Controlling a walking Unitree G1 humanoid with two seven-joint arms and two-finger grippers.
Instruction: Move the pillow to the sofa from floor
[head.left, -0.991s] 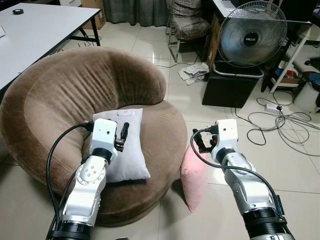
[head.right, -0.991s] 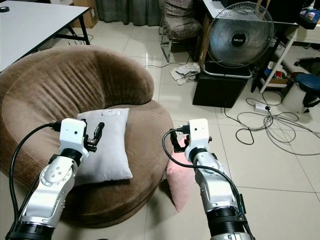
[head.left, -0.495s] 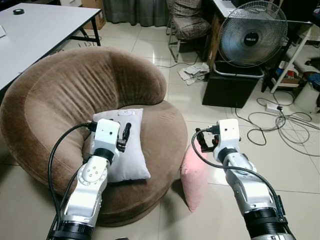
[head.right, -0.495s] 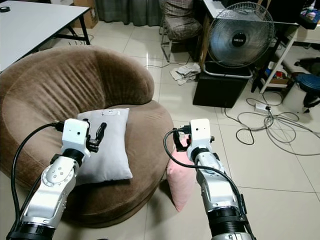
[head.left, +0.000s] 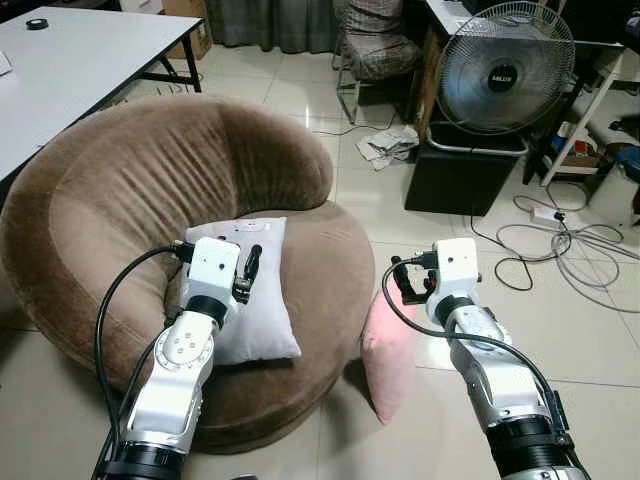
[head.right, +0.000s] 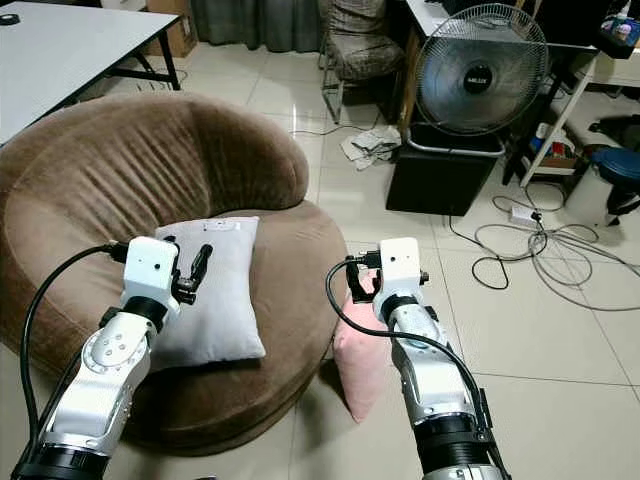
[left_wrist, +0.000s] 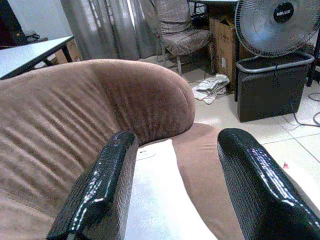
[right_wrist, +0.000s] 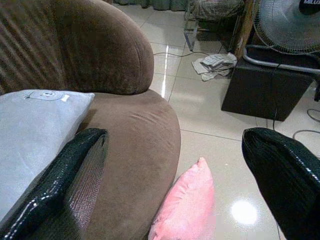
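Lived-in home room, part lounge, part work corner. Round brown plush sofa (head.left: 180, 200) at centre on glossy cream floor tiles (head.left: 590, 340). Beyond sofa: plaid padded chair (head.left: 375, 45), grey curtains (head.left: 270, 22). Beside sofa: white counter (head.left: 70, 60) on black legs. Other side of sofa: standing fan (head.left: 505, 70) over black box (head.left: 462, 178), loose cables (head.left: 560, 240), crumpled cloth (head.left: 388, 146) on tiles.

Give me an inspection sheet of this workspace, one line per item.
Surface: tiled floor, glossy.
Job's things: pink pillow on the floor against the brown sofa; white pillow on its seat.
Clutter: crumpled cloth on the floor.
Grippers: left gripper open over the white pillow; right gripper open above the pink pillow.
Cables: loose cords by the fan.
Surroundings: fan, chair, table.
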